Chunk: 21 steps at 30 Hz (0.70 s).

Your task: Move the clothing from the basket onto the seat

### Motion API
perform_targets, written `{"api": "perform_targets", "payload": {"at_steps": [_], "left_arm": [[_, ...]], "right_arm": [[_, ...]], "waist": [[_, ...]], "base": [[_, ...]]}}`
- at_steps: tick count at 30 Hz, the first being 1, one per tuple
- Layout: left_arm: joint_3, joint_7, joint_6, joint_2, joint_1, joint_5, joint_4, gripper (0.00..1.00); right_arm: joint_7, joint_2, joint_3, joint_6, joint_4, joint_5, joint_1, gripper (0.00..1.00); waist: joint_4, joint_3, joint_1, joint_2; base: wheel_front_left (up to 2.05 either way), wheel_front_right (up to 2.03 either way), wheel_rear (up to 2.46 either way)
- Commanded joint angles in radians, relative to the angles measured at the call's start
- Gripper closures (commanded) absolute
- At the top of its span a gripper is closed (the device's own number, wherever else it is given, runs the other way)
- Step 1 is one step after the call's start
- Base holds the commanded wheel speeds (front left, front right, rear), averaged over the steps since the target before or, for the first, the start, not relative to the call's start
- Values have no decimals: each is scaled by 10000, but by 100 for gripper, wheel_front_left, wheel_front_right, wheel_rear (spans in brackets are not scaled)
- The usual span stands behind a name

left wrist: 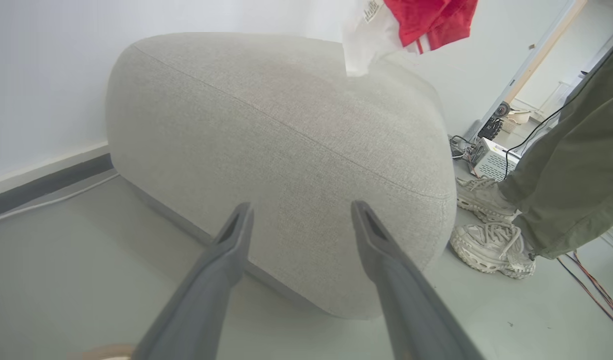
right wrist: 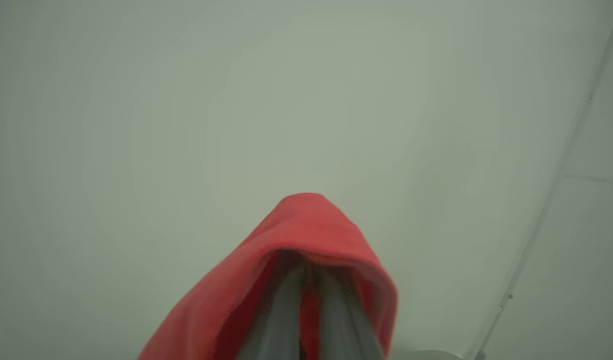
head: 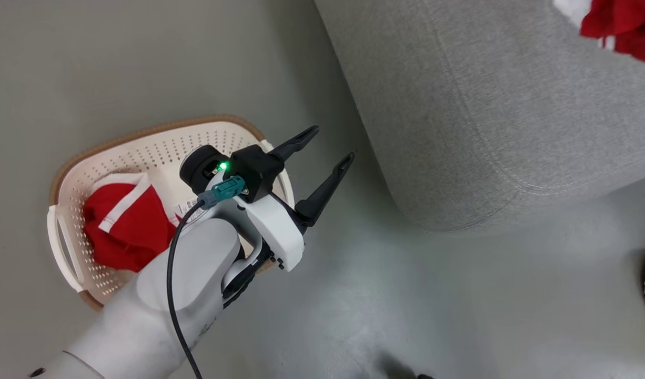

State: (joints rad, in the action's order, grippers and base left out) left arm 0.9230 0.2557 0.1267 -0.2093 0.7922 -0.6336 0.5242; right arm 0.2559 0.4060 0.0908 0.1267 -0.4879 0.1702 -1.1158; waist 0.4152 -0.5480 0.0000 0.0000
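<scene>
floor [head: 143,63]: we see a smooth, matte grey-green surface with a soft sheen near the seat's corner; it carries the basket and the seat.
seat [head: 485,105]: light-grey woven fabric, rounded at the corners, with a seam along its edge; it takes the far right of the scene.
basket [head: 138,145]: cream, perforated and brown-rimmed; it stands on the floor at the left, apart from the seat.
first garment [head: 125,226]: red with a white stripe, bunched inside the basket toward its left side.
second garment [head: 622,26]: red and white, up over the far right of the seat. From our left wrist it hangs above the seat top, and we cannot tell whether its white end touches the fabric.
left claw [head: 331,143]: fingers spread apart with nothing between them, hovering over the floor between basket and seat, pointing at the seat.
right claw [right wrist: 306,272]: fingers pressed together on red cloth of the second garment, which drapes over them.
room: a white wall [left wrist: 46,75] with a dark skirting board [left wrist: 46,182] runs behind the seat. A person in olive trousers [left wrist: 576,175] and pale shoes [left wrist: 491,245] stands just beside the seat, near cables [left wrist: 596,290] on the floor.
</scene>
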Motion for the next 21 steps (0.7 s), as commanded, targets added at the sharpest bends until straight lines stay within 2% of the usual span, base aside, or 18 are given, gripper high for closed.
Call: {"api": "perform_targets", "payload": {"at_steps": [1, 8, 13, 21], "left_arm": [[-147, 61, 40, -80, 348, 43, -192, 0], [106, 61, 40, -225, 503, 85, -283, 0], [89, 61, 40, -249, 599, 131, -408, 0], [-46, 61, 40, -240, 553, 179, -379, 0]], "right_arm": [[59, 377, 238, 40, 37, -225, -384, 100], [59, 916, 1738, 40, -949, -1259, -1601, 100], [59, 1180, 2962, 40, -2084, -2078, -1942, 100], [-30, 312, 3028, 40, -4975, -2313, -1971, 100]], "waist": [[-389, -682, 0, 0], [-931, -1491, 0, 0], [-1305, -1890, 0, 0], [-1503, -2187, 0, 0]], "base": [[0, 0, 0], [0, 0, 0], [0, 0, 0], [0, 0, 0]]}}
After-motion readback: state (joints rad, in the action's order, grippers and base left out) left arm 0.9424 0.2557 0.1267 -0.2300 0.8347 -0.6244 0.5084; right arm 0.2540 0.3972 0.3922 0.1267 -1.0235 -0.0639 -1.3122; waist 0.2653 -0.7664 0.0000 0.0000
